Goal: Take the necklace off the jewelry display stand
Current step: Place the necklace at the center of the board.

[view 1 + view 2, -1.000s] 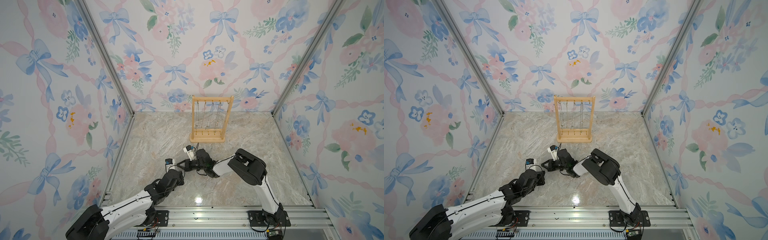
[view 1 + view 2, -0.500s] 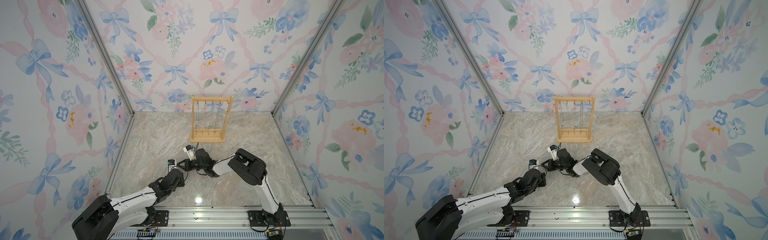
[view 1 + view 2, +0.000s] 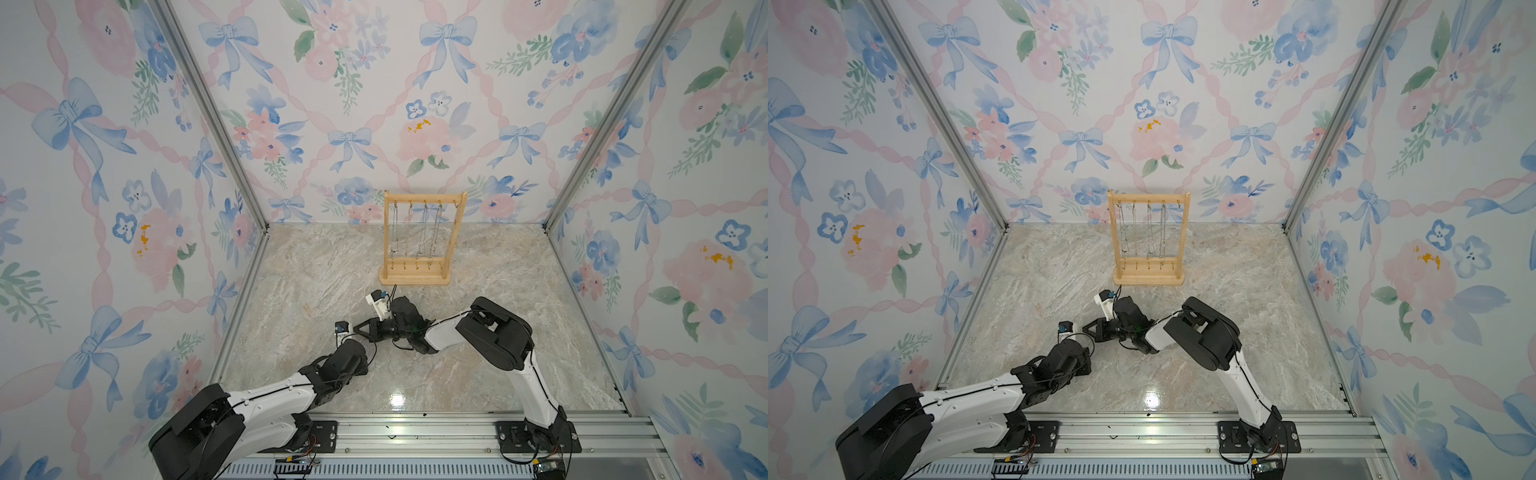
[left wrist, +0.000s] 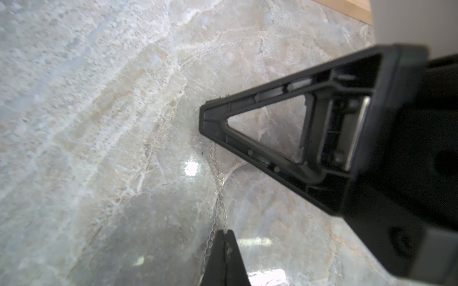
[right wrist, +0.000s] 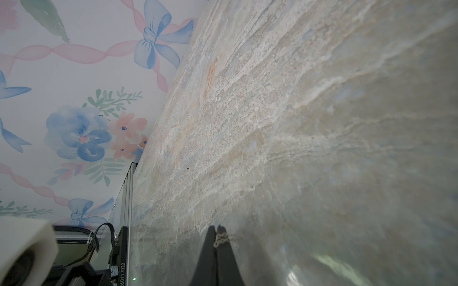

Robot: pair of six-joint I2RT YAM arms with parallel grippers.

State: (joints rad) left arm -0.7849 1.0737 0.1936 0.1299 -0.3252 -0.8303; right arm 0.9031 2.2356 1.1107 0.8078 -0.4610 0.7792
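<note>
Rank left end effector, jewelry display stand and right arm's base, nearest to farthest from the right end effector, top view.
1. left end effector, beside it, both pinching the necklace.
2. jewelry display stand, farther back.
3. right arm's base, on the front rail.

**Left elbow swings in, wrist closes up**

Over the last second my left arm has shifted at its rear end: the black elbow housing has swung inward from the near left corner and risen, so more of it shows in both top views. My left wrist has followed, edging a little toward my right gripper. The gap between my small left wrist camera and that gripper's tip has narrowed slightly.
</note>
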